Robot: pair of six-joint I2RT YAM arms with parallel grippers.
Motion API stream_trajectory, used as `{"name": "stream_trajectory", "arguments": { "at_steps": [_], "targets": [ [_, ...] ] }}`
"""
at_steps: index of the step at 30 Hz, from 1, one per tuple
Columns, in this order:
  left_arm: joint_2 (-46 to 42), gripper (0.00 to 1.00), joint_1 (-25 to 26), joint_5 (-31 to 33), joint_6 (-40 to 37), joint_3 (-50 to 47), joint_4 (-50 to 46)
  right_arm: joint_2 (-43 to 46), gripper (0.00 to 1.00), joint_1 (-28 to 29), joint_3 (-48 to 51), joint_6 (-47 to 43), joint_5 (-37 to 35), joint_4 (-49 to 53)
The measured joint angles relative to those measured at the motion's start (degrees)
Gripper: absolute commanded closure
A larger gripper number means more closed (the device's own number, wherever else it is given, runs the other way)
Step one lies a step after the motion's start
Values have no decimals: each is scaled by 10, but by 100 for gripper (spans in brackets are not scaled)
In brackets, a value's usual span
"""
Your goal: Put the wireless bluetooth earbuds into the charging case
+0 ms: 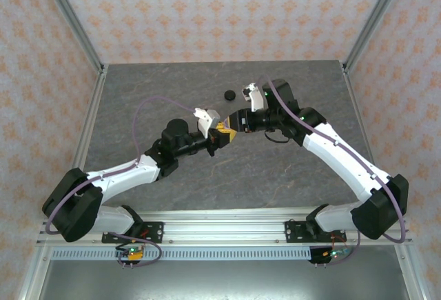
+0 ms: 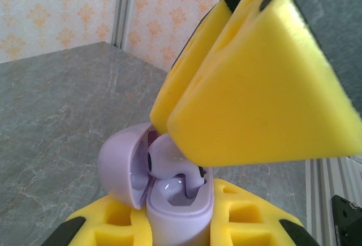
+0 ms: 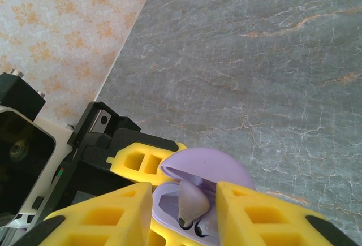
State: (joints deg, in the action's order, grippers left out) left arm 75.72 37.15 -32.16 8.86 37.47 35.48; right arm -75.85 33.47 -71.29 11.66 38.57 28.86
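Note:
My left gripper (image 1: 220, 136) is shut on a pale lilac charging case (image 2: 180, 219), holding it above the table with its round lid (image 2: 116, 167) swung open. A lilac earbud (image 2: 165, 160) rests in the case, stem down in one well and head still raised. The well (image 2: 169, 193) beside it is bare. My right gripper (image 3: 181, 203) hovers over the case, its yellow fingers (image 2: 254, 87) standing on either side of the earbud (image 3: 193, 202) with a small gap on each side. The lid (image 3: 210, 165) shows behind the earbud.
A small black round object (image 1: 229, 94) lies on the grey marble-look table (image 1: 151, 93) beyond the grippers. Patterned walls and metal posts (image 1: 76, 24) close in the table on three sides. Both arms meet over the middle.

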Motion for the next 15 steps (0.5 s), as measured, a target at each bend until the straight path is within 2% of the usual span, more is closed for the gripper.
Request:
{"name": "stream_trajectory", "arguments": {
  "at_steps": [15],
  "targets": [
    [0,93,0,0,-4,8,-13,-7,64,21,-30,-17,17,32]
  ]
}}
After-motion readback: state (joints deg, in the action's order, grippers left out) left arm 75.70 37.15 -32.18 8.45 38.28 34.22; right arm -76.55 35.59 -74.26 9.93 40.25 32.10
